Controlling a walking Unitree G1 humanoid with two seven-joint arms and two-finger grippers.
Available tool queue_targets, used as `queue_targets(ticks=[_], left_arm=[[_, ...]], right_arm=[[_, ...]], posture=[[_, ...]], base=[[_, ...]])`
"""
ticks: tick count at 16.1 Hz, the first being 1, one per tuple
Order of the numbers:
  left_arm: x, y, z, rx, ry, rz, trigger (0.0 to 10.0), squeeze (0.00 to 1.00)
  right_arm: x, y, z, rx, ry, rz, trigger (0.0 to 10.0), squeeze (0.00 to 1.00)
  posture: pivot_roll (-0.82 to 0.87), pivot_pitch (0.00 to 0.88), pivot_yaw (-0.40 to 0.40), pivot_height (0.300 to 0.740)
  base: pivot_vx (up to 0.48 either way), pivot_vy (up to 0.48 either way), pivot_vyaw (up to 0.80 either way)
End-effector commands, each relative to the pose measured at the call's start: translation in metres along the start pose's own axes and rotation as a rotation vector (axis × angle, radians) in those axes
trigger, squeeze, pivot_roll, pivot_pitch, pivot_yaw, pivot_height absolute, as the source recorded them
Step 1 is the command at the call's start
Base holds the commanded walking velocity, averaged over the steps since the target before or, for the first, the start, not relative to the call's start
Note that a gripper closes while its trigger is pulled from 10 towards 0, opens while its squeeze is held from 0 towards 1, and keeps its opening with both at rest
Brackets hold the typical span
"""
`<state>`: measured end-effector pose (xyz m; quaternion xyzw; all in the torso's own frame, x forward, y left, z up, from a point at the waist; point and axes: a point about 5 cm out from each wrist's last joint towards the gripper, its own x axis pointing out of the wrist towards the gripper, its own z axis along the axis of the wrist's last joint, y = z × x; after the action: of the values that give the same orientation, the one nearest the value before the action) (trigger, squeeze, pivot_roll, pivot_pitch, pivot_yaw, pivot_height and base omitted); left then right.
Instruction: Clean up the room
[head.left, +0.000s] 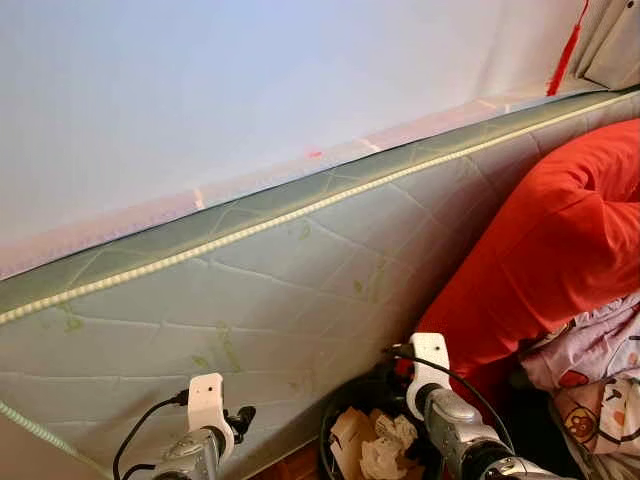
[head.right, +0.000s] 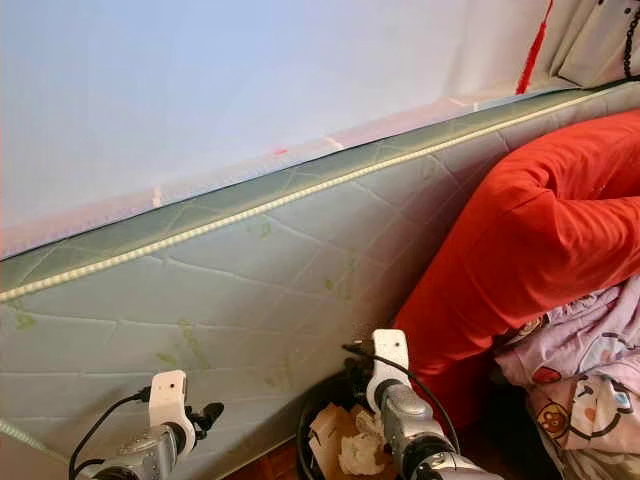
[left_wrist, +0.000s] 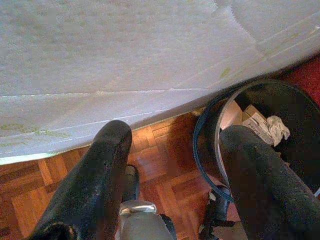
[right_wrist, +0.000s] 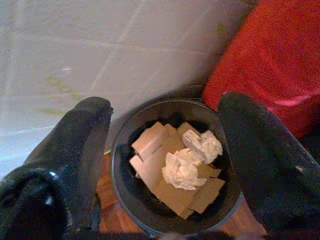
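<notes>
Right gripper (right_wrist: 160, 150) spread wide, empty, above black bin (right_wrist: 125, 195). Bin holds cardboard pieces (right_wrist: 165, 185) and crumpled tissues (right_wrist: 182, 170), sits against mattress (head.left: 260, 290), beside red blanket (head.left: 560, 240). Left gripper (left_wrist: 175, 165) open, empty, beside bin over parquet floor (left_wrist: 165, 165).

Your way into the bin (right_wrist: 125, 200) is open from above; mattress (head.left: 300, 290) blocks far, red bedding (head.left: 560, 240) crowds right.

Two silver metal arms, each capped by a white plastic wrist bracket with a thin black cable looping off it. Left gripper (left_wrist: 172, 165) and right gripper (right_wrist: 162, 150): two long, thick, matte-black, round-tipped fingers each, surface slightly grainy.
</notes>
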<state>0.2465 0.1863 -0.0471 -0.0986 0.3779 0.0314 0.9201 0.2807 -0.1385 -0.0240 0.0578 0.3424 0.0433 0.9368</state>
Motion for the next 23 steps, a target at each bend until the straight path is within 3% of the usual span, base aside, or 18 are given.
queue_targets(ticks=[1, 7, 11, 13, 15, 16, 19, 23], left_arm=[[0.000, 0.003, 0.000, 0.020, 0.005, 0.009, 10.0, 0.00], [-0.001, 0.004, 0.001, 0.027, 0.006, 0.007, 10.0, 0.00], [-0.001, 0.005, 0.001, 0.028, 0.006, 0.006, 10.0, 0.00], [-0.001, 0.005, 0.001, 0.028, 0.005, 0.008, 10.0, 0.00], [-0.001, 0.005, 0.001, 0.028, 0.005, 0.008, 10.0, 0.00], [-0.001, 0.005, 0.001, 0.028, 0.005, 0.008, 10.0, 0.00], [-0.001, 0.005, 0.001, 0.026, 0.003, 0.009, 10.0, 0.00], [-0.001, 0.005, 0.001, 0.027, 0.003, 0.011, 10.0, 0.00]], right_arm=[[0.000, -0.002, 0.000, 0.027, -0.001, -0.040, 10.0, 0.00], [-0.001, -0.006, -0.009, 0.150, 0.063, -0.189, 10.0, 0.00], [-0.001, -0.006, -0.005, 0.086, 0.035, -0.199, 10.0, 0.00], [-0.001, -0.008, 0.000, 0.005, 0.002, -0.205, 10.0, 0.00], [-0.003, -0.013, 0.001, -0.016, -0.028, -0.329, 10.0, 0.00], [-0.005, -0.016, 0.000, 0.035, -0.040, -0.438, 10.0, 0.00], [-0.009, -0.019, -0.004, 0.088, -0.034, -0.590, 10.0, 0.00], [-0.014, -0.020, -0.001, 0.001, -0.073, -0.773, 10.0, 0.00]], posture=[[0.04, 0.000, -0.005, 0.740], [0.03, 0.000, 0.006, 0.740], [0.03, 0.000, 0.007, 0.740], [0.03, 0.000, 0.006, 0.740], [0.03, 0.000, 0.006, 0.740], [0.03, 0.000, 0.006, 0.740], [0.03, 0.000, 0.007, 0.740], [0.02, 0.000, 0.009, 0.740]], base=[[0.000, 0.000, 0.00], [0.000, 0.000, 0.00], [0.000, 0.000, 0.00], [0.000, 0.000, 0.00], [0.000, 0.000, 0.00], [0.000, 0.000, 0.00], [0.000, 0.000, 0.00], [0.000, 0.000, 0.00]])
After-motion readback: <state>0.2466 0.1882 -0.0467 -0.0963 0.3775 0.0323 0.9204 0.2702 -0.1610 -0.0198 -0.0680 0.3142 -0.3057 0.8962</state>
